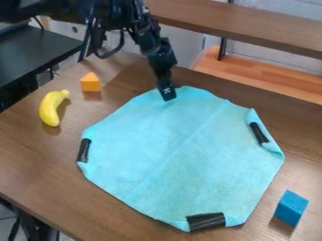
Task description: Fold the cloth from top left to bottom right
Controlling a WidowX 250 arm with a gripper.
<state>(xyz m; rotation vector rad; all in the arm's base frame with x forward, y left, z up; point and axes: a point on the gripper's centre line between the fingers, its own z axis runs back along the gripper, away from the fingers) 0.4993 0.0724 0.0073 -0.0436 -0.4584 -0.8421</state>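
Note:
The gripper (168, 96) hangs down from the top of the view, its tip at the upper edge of the cloth, a little left of that edge's middle. The light blue cloth (182, 155) lies spread nearly flat on the brown table, with a faint diagonal crease across it. Black tape patches sit at its left, right and bottom edges, where the corners look turned in. Whether the gripper touches or holds the cloth is hard to tell.
On the table (31, 164), a yellow banana (52, 108) and an orange block (91, 83) lie left of the cloth. A blue block (291, 207) stands at the lower right. A wooden shelf (245, 26) runs behind the table.

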